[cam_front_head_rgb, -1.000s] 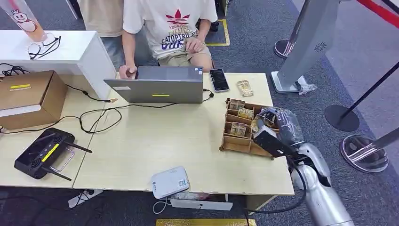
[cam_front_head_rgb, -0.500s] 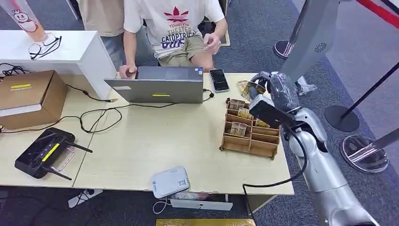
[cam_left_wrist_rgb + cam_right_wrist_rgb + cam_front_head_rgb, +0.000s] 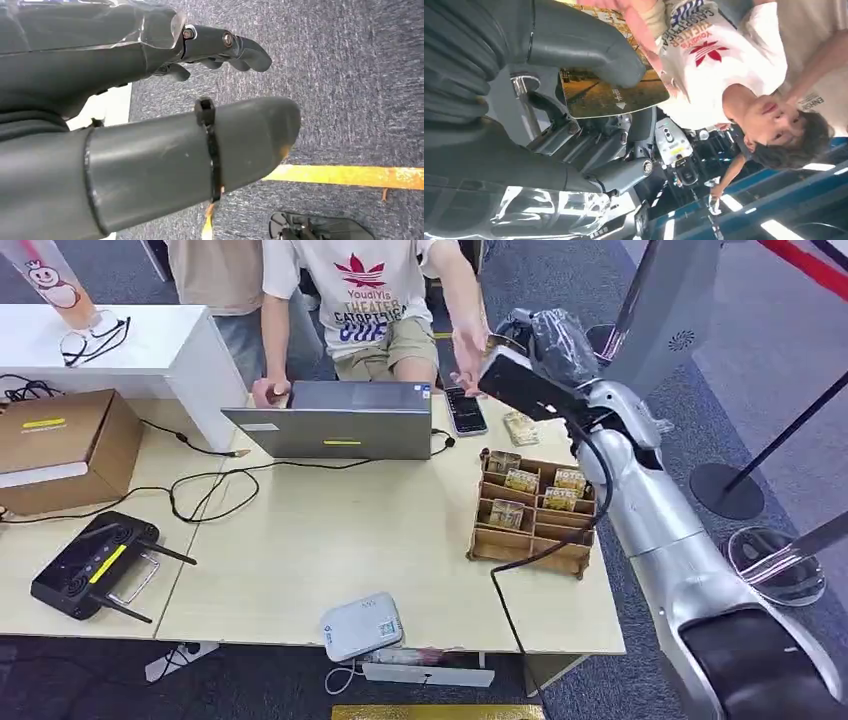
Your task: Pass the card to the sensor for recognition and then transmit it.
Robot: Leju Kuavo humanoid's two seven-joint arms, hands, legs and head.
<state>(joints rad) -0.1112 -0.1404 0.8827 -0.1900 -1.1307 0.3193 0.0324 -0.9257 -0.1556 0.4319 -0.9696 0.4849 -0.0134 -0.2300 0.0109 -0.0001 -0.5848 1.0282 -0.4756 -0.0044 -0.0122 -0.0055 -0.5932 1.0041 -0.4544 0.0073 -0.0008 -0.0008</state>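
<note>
Between right hand (image 3: 589, 115) fingers, card (image 3: 611, 95) edge-out

Exhibition or demo hall: stanchions (image 3: 745, 465), carpet (image 3: 560, 300), desk (image 3: 380, 540) with laptop (image 3: 335, 420).

Card (image 3: 611, 92) partly hidden under right hand (image 3: 574, 100) thumb; print unreadable.

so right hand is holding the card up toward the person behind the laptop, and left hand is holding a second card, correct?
Not quite. The left hand holds nothing: the left wrist view shows its fingers apart over the carpet with no card in them. The rest stands: the right hand grips the card, raised toward the person's hand behind the laptop.
</note>
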